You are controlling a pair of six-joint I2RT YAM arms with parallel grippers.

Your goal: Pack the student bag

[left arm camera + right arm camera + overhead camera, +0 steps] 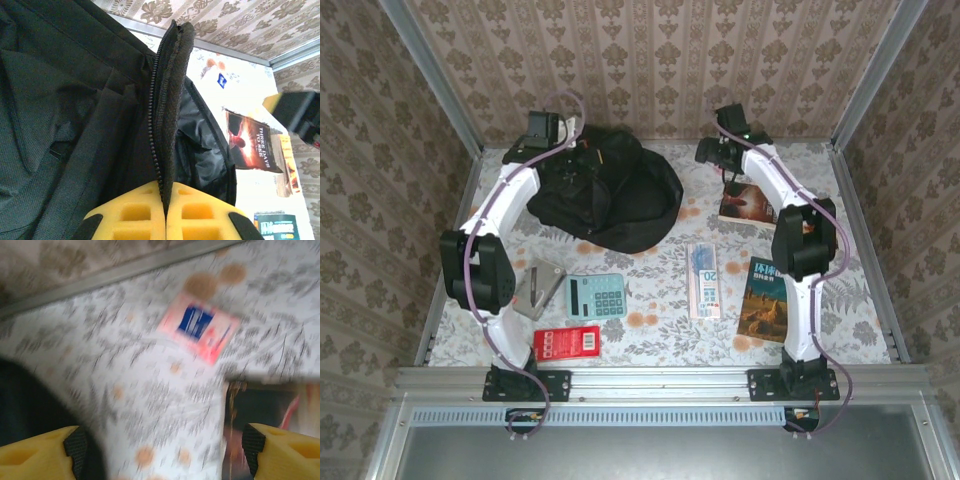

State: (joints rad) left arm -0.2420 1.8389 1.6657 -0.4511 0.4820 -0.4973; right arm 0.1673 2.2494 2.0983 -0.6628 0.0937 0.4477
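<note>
Left end effector (166,202) clamps the zipper edge of the large black fabric backpack (75,110). Right end effector (160,447) gapes wide and empty above the floral desk (150,390).

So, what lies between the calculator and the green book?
In the top view, a long white packet lies between the calculator and the green book, apart from both.

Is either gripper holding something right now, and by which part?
The left gripper is shut on the backpack, pinching the zipper edge of its opening. The right gripper is open, with nothing between its fingers.
</note>
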